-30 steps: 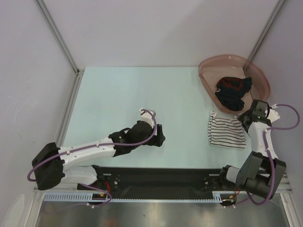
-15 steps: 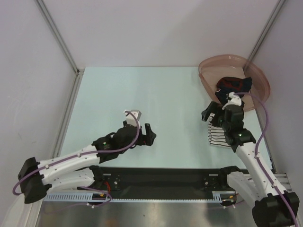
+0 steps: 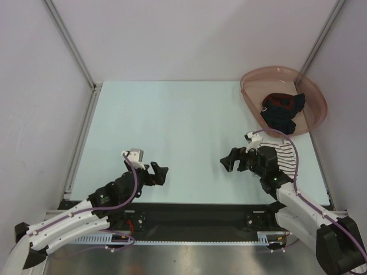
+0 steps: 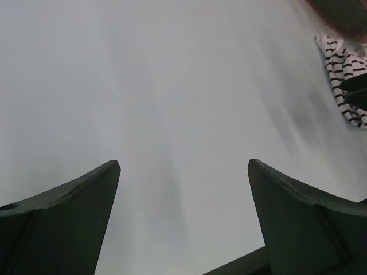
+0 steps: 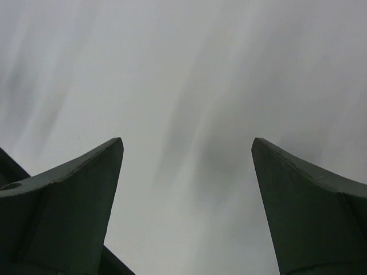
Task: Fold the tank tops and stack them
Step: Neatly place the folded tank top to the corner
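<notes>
L gripper (image 3: 160, 173) & R gripper (image 3: 228, 161): both spread wide, nothing held, over table (image 3: 172, 114). Striped tank top (image 3: 287, 157) just behind R gripper, partly under its arm, looks folded. Prob. next: fetch the other. Best to reach over rim, pinch one strap, lift clear, spread flat betw. grippers. Farther behind R gripper: pink basin (image 3: 312, 86) w/ navy-red tank top (image 3: 281, 109) crumpled inside.

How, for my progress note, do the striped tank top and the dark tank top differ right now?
The striped tank top is white with thin black stripes; the dark tank top is navy-black with red. The striped one lies fairly flat on the table; the dark one sits bunched in the pink basin. Both lie at the right side, neither held.
</notes>
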You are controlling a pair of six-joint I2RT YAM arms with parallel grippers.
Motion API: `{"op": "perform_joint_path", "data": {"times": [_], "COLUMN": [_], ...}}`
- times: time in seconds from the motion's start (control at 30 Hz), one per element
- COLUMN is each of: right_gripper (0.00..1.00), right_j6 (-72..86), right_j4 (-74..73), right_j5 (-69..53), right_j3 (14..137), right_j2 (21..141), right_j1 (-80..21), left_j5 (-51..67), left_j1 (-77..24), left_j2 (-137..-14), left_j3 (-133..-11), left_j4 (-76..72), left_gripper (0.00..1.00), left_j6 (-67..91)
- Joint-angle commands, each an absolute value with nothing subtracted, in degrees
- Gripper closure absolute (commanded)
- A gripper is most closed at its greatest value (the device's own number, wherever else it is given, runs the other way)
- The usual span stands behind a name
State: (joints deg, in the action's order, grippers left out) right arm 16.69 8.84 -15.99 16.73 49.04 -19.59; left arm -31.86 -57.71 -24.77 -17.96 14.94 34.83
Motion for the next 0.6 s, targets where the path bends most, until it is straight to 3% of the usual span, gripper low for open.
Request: {"op": "perform_joint_path", "data": {"times": [0.0, 0.57], "right_gripper": [0.0, 0.0], "right_j6": [13.3, 13.6], "right_j4": [18.2, 17.6], "right_j5": [-15.4, -14.8], "right_j3": [16.5, 16.1], "right_j2": [48.5, 45.4], "right_j1": [-22.9, -23.7], "left_j5": [-32.5, -33.6], "left_j1": [-57.5, -57.5], "left_j2": [-21.7, -20.6], "left_j3": [-15.6, -15.2], "left_j4": [12.0, 10.6], "left_gripper": [0.0, 0.0], "left_j6": [29.3, 28.5]}}
